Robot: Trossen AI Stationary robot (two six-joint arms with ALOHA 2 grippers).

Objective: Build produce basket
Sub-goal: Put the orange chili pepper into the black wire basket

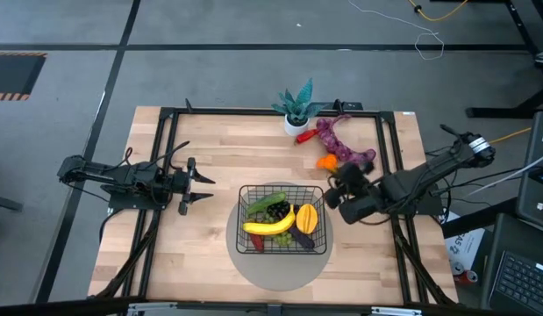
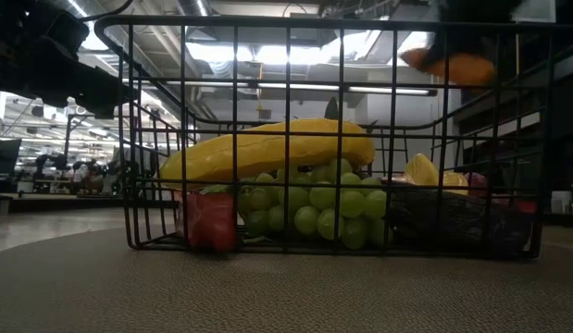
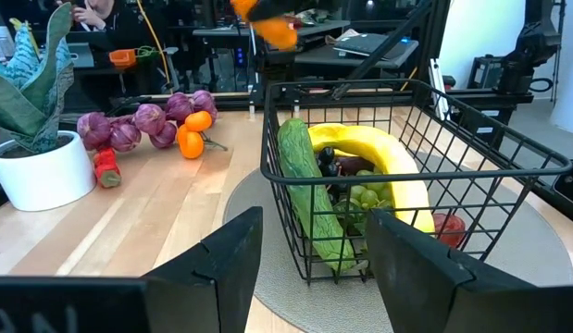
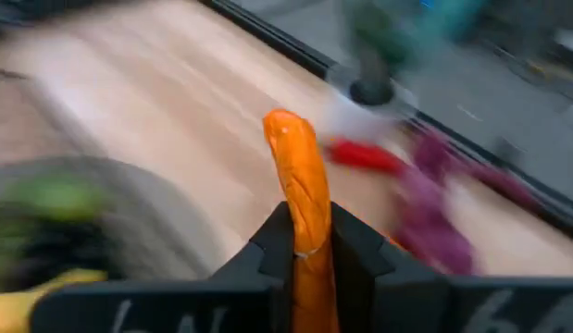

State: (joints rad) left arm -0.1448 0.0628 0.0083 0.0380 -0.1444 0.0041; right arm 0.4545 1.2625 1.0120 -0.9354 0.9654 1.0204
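Basket (image 1: 282,219) holds banana (image 1: 269,225), grapes (image 2: 309,205), cucumber (image 3: 309,190). I see right gripper (image 4: 307,242) clamped on carrot (image 4: 305,199), just right of basket. Left gripper (image 1: 203,186) waits left, fingers spread.

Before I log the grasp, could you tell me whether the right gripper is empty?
No, the right gripper has its fingers clamped on an orange carrot.

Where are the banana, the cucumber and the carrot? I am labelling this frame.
banana (image 2: 267,148): low view, middle of its yellow body.
cucumber (image 3: 303,180): left wrist view, middle of its green length.
carrot (image 4: 303,190): right wrist view, orange shaft above the right gripper (image 4: 309,242).
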